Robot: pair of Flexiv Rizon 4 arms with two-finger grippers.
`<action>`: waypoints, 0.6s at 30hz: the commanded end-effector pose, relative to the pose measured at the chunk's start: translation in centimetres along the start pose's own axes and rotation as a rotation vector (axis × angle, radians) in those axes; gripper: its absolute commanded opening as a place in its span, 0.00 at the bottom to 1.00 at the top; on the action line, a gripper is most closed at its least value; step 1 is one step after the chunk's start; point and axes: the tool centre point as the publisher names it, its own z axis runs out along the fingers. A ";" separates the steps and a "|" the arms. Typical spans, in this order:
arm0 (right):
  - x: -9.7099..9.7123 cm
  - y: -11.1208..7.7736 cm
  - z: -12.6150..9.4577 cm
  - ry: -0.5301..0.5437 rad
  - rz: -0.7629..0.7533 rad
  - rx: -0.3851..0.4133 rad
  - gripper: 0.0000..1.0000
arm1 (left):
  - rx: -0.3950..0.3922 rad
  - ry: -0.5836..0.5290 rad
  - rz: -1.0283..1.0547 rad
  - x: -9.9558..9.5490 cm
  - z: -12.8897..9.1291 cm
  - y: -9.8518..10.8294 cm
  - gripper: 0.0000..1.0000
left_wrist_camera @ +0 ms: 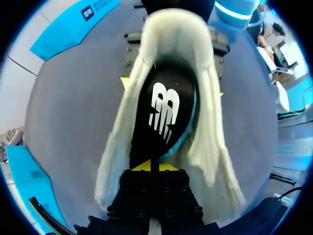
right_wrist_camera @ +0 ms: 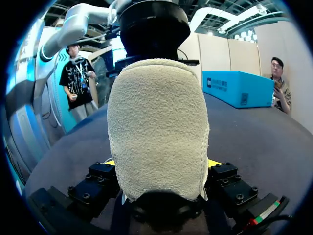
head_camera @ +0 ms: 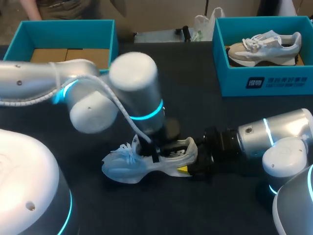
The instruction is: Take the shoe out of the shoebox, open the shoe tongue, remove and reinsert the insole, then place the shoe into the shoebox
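Dark worktop (head_camera: 195,68), with two teal boxes along its far edge: a left shoebox (head_camera: 66,27) showing only cardboard inside, and a right shoebox (head_camera: 264,81) with a second shoe (head_camera: 264,49) in it. In the middle, out of its box and upright on its sole, the pale shoe (head_camera: 122,164), toe toward the left arm's side. Clamped at the heel by the right end effector (head_camera: 188,166), yellow tips pressed to either side. Entered from above by the left end effector (left_wrist_camera: 155,165), tips drawn narrow on the near end of the black insole (left_wrist_camera: 164,112), apparently pinching it.

Reads as the insole step; cannot tell whether lifting out or seating back, with the insole lying largely inside. Next calls for a steady draw or push along the shoe's length, clear of the collar, with the heel clamp holding firm.

Bare worktop on every side of the shoe, both boxes well apart. Tight only within the opening, and over the heel, with the two wrists close together.
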 end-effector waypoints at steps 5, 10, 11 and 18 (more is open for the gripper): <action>0.2 0.2 0.2 0.001 0.000 0.004 0.00 | 0.153 0.069 0.020 0.3 -3.0 0.0 0.00; 0.2 0.2 0.2 0.001 0.000 0.004 0.00 | 0.202 0.085 0.019 0.6 -4.0 -0.3 0.00; 0.2 0.2 0.2 0.001 0.000 0.004 0.00 | 0.217 0.091 0.015 0.7 -4.2 -0.4 0.00; 0.2 0.2 0.2 0.001 0.000 0.004 0.00 | 0.291 0.085 -0.014 0.7 -5.8 -0.6 0.00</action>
